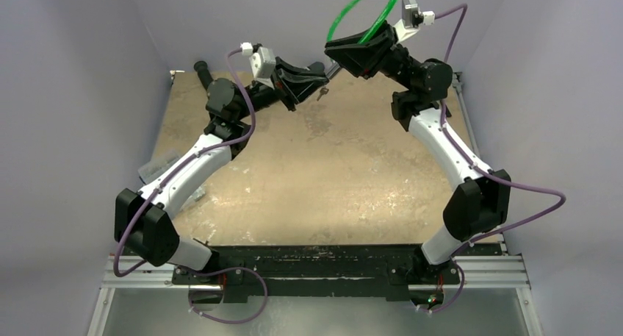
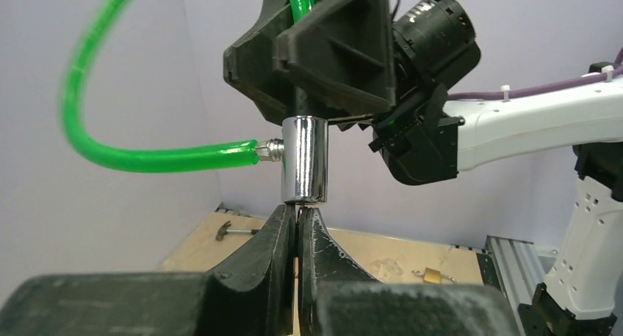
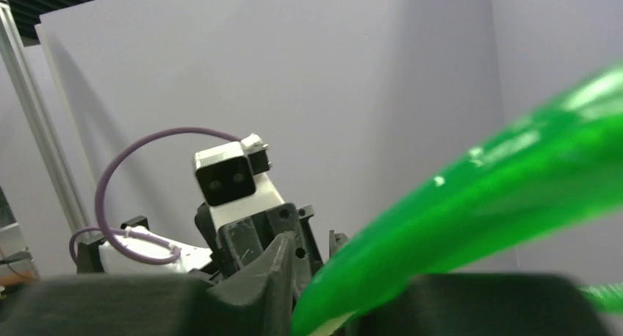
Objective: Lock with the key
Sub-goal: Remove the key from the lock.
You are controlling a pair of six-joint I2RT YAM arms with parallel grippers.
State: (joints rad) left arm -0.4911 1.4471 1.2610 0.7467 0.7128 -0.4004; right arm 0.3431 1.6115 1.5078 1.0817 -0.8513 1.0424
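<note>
The left pincer (image 2: 297, 226) is squeezed tight on the tiny key (image 2: 298, 211). Only a thin sliver of the key shows between the fingertips. The key points up, and its tip touches the bottom of a shiny silver barrel (image 2: 305, 159). A green cable (image 2: 132, 156) sticks out of the side of the barrel and bends up in a big loop. The right pincer (image 1: 360, 55) grips the green cable just above the barrel and holds it in the air over the far edge of the desk (image 1: 330, 174). The brass lock (image 2: 432, 276) lies on the desk near the right edge, well apart from both pincers. A small hammer (image 2: 235, 231) lies by the far right corner.
</note>
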